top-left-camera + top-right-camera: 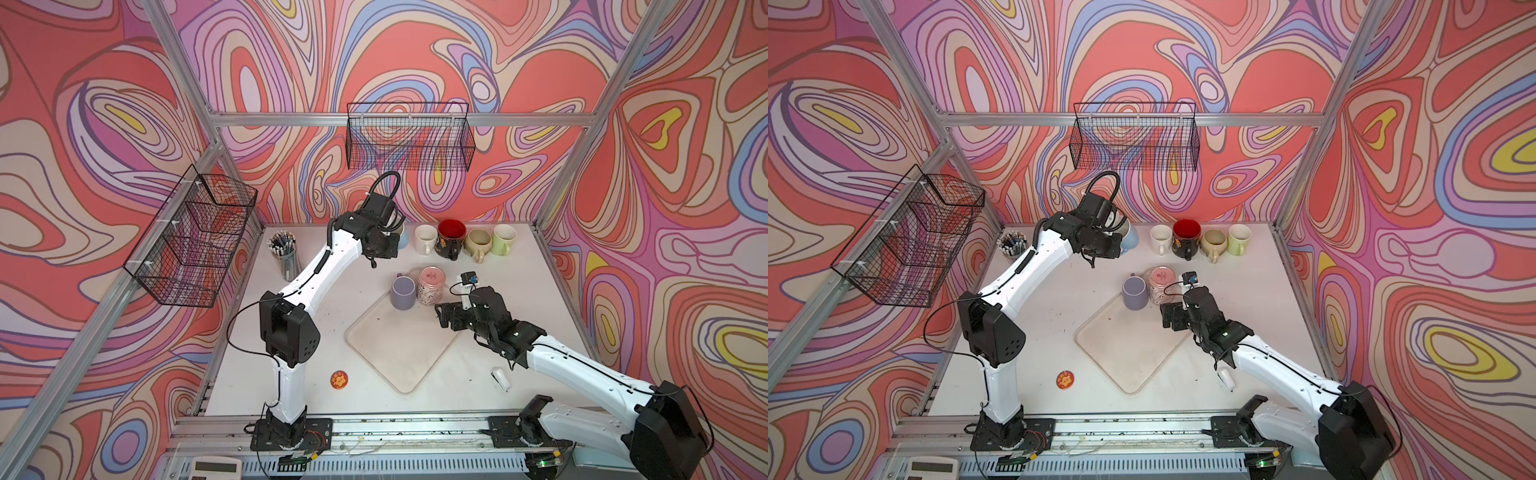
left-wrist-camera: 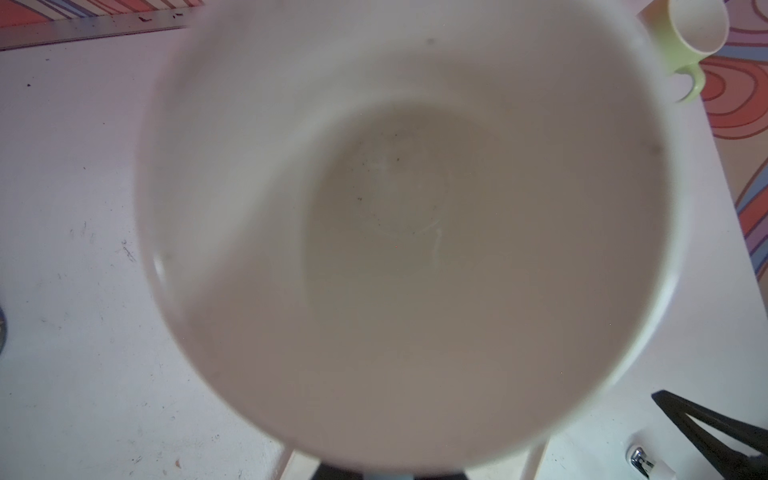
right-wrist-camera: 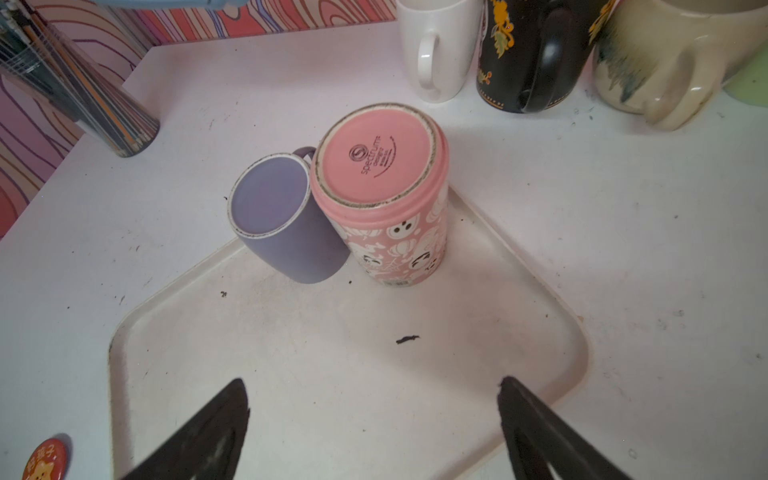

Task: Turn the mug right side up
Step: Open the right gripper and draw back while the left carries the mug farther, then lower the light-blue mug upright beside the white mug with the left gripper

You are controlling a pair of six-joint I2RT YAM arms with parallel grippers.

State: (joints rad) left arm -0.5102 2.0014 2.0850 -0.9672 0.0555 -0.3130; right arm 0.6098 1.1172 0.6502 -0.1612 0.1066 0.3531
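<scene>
Step, as judged: set-down of the light blue mug (image 1: 402,237), pinched mouth-up in the nearly closed left hand (image 1: 390,243) at the back of the surface (image 1: 498,332) beside the white mug (image 1: 424,239); next calls for level lowering, then release; right hand (image 3: 372,386) hovers spread over the tray (image 1: 399,353).
</scene>
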